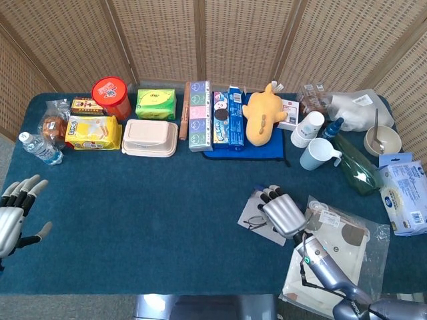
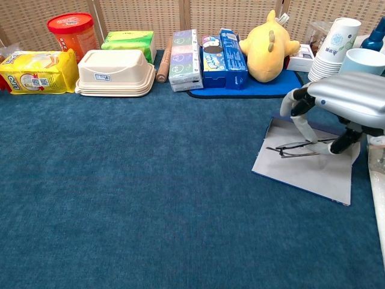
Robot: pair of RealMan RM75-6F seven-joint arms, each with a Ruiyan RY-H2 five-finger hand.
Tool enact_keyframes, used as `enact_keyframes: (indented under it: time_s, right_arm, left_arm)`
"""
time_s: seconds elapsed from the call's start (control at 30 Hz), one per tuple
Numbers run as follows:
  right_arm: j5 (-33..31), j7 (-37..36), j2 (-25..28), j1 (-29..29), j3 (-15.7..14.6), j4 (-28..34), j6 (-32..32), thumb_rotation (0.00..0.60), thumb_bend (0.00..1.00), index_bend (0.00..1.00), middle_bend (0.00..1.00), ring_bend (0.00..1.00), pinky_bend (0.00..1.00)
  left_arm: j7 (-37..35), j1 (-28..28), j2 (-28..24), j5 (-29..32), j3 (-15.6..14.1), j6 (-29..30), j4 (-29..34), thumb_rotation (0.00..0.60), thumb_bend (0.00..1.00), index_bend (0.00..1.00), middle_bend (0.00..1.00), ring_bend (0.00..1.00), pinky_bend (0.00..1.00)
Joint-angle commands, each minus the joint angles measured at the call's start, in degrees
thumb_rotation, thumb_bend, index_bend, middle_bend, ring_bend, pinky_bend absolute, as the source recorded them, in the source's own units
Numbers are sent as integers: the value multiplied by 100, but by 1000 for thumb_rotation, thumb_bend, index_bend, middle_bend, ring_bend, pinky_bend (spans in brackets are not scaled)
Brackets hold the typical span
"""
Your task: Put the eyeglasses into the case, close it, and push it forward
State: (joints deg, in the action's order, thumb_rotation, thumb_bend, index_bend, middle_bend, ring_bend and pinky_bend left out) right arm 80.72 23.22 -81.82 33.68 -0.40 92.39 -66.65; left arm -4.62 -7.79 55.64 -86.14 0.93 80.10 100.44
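The thin dark-framed eyeglasses (image 2: 298, 149) lie low over the open grey case (image 2: 307, 171), which is spread flat on the blue cloth. My right hand (image 2: 337, 102) hovers over the case's right half and pinches the glasses between a finger and thumb. In the head view the right hand (image 1: 283, 212) covers most of the case (image 1: 254, 200), with the eyeglasses (image 1: 255, 222) showing at its left. Whether the frame touches the case I cannot tell. My left hand (image 1: 13, 217) hovers open at the table's near left edge, holding nothing.
Along the back stand a red tin (image 2: 71, 30), yellow pack (image 2: 33, 71), beige lunch box (image 2: 115, 72), boxes, a yellow plush toy (image 2: 267, 45) and paper cups (image 2: 334, 45). A plastic bag (image 1: 333, 243) lies right of the case.
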Motion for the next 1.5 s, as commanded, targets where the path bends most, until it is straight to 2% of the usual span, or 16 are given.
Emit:
enact_keyframes:
  time_s: [0.03, 0.67, 1.0, 1.2, 1.5]
  right_arm:
    - [-3, -55, -54, -26, 15, -87, 41, 600, 324, 684, 304, 269, 249]
    - [-300, -154, -159, -165, 257, -868, 216, 600, 323, 681, 303, 269, 248]
    - [-380, -81, -144, -188, 351, -985, 278, 600, 323, 674, 302, 269, 248]
    - [-417, 17, -166, -182, 390, -891, 331, 600, 306, 573, 291, 264, 248]
    - [-613, 360, -109, -124, 483, -553, 464, 600, 278, 289, 224, 224, 248]
  left_arm:
    - [-11, 18, -14, -10, -14, 16, 2, 600, 282, 29, 0, 0, 0]
    - [-55, 104, -84, -103, -59, 147, 46, 600, 283, 29, 0, 0, 0]
    - [-39, 111, -82, -119, -64, 151, 65, 600, 281, 28, 0, 0, 0]
    - [-25, 102, -80, -127, -61, 141, 74, 599, 283, 28, 0, 0, 0]
    - [-35, 117, -76, -131, -68, 155, 68, 600, 283, 28, 0, 0, 0]
